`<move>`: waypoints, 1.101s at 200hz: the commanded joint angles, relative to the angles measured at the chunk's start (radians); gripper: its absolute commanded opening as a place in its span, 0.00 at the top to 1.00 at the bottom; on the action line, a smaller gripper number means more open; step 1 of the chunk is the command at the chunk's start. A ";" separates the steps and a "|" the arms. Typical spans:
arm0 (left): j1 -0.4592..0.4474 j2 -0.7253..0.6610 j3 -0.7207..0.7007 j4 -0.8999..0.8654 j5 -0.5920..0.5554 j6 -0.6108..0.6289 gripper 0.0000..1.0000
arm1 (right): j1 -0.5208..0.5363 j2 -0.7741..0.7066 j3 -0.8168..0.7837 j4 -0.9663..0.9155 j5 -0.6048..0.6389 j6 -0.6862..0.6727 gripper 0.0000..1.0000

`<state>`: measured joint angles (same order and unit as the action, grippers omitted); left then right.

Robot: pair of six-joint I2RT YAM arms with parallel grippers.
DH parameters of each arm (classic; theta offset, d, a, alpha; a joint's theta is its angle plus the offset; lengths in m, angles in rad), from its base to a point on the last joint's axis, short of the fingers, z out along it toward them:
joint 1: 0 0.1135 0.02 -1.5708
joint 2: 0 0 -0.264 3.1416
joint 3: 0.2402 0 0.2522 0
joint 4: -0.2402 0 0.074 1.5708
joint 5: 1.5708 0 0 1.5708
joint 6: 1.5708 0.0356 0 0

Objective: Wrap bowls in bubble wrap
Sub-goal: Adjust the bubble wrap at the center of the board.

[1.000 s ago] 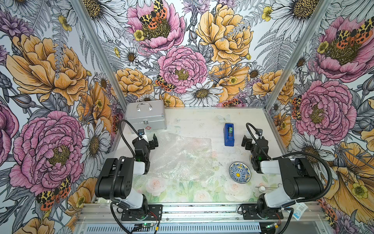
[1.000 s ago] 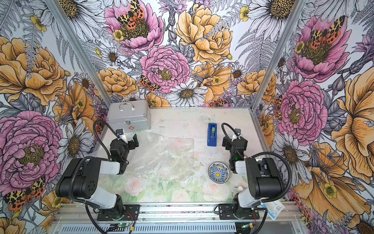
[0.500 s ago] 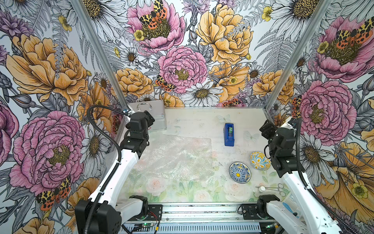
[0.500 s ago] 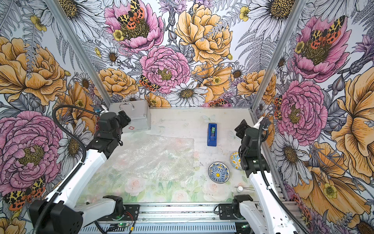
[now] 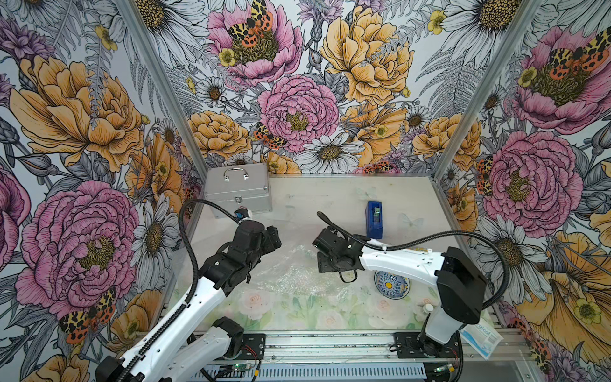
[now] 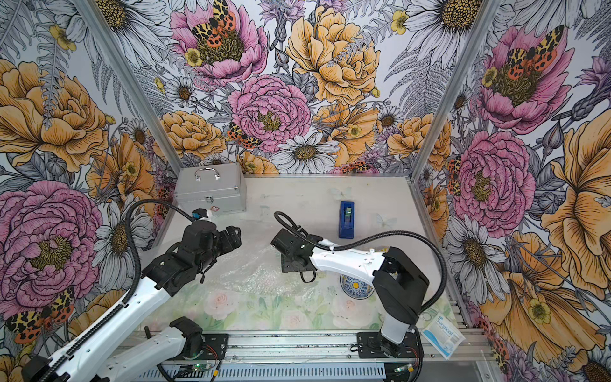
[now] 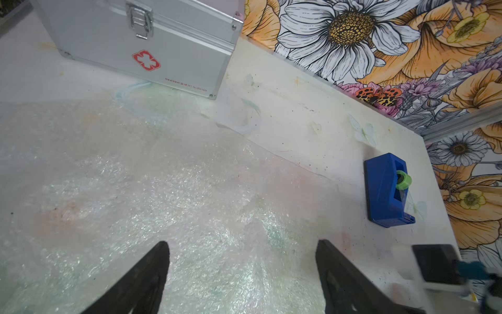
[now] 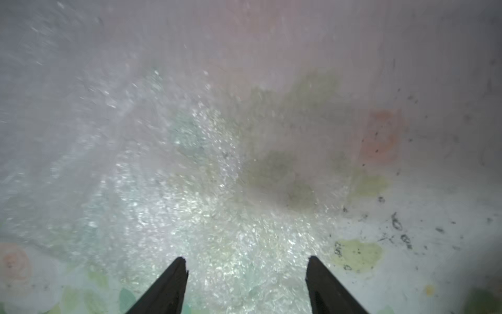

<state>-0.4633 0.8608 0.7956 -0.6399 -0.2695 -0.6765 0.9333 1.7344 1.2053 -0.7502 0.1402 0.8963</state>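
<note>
1. One bowl (image 5: 391,285) sits upright on the table (image 5: 330,198), near the right edge of the bubble wrap (image 5: 297,274) and partly under the right arm.
2. The bubble wrap lies spread flat.
3. The right gripper (image 8: 245,259) hangs over the wrap's right part, jaws apart, holding nothing.
4. The left gripper (image 7: 242,244) hangs over the wrap's left part, jaws apart, holding nothing.
5. A blue tape dispenser (image 5: 374,220) stands beyond the wrap's far right corner.
6. A metal case (image 5: 236,190) stands beyond the wrap's far left corner.

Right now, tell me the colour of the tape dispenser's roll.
The roll is green, inside the blue tape dispenser; clearest in the left wrist view.
</note>
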 commanded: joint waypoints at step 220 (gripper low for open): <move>0.232 0.347 0.006 -0.046 0.133 -0.044 0.19 | -0.343 -0.071 -0.040 -0.072 -0.073 -0.164 1.00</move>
<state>-0.2134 1.1667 0.7742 -0.7441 -0.1410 -0.7162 0.5812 1.6291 1.1606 -0.8181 0.0750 0.7753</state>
